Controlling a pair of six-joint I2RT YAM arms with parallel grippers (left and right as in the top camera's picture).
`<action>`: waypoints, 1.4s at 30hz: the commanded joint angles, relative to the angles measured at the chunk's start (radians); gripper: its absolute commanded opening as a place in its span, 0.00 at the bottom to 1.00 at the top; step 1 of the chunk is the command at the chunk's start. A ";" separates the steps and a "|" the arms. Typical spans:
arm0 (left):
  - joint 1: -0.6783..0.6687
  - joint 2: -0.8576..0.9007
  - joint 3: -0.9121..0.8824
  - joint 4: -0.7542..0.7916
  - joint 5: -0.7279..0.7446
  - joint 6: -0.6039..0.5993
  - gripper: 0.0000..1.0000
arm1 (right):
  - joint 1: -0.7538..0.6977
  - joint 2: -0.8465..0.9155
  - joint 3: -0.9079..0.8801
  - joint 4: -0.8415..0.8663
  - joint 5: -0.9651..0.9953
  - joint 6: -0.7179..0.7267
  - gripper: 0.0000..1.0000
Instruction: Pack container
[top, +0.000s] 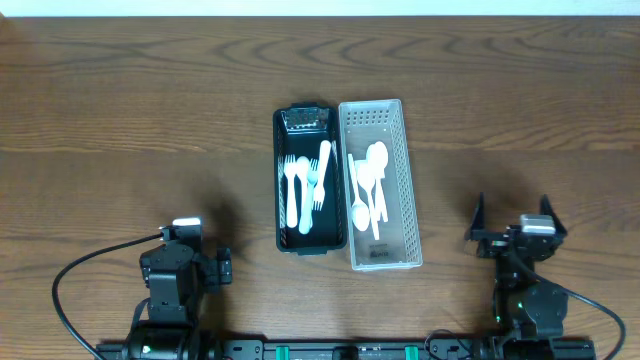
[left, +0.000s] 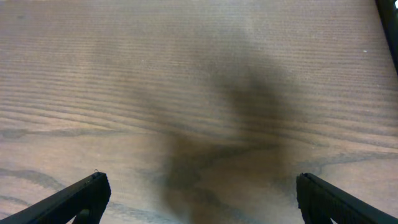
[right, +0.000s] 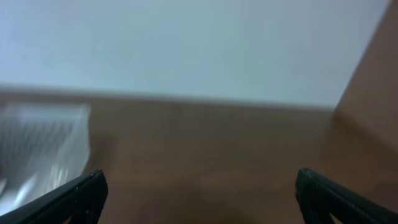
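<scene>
A black container (top: 281, 180) and a white perforated container (top: 405, 190) stand side by side at the table's middle. The black one holds white plastic forks (top: 305, 180). The white one holds white plastic spoons (top: 368, 185). My left gripper (left: 199, 196) is open and empty over bare wood at the near left, far from both containers; it also shows in the overhead view (top: 185, 262). My right gripper (right: 199, 193) is open and empty at the near right, seen from overhead too (top: 515, 225). The white container shows blurred at the left of the right wrist view (right: 37, 143).
The wooden table (top: 120, 120) spreads around the containers. A pale wall (right: 186, 43) shows beyond the table's far edge in the right wrist view. Black cables (top: 80, 275) run by both arm bases along the near edge.
</scene>
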 joint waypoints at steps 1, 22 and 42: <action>-0.006 -0.006 0.010 -0.003 -0.002 0.009 0.98 | 0.008 -0.006 -0.003 -0.034 -0.076 0.005 0.99; -0.006 -0.006 0.010 -0.003 -0.002 0.009 0.98 | 0.008 -0.005 -0.003 -0.031 -0.076 0.005 0.99; -0.007 -0.325 -0.021 0.171 0.111 0.006 0.98 | 0.008 -0.005 -0.003 -0.031 -0.076 0.005 0.99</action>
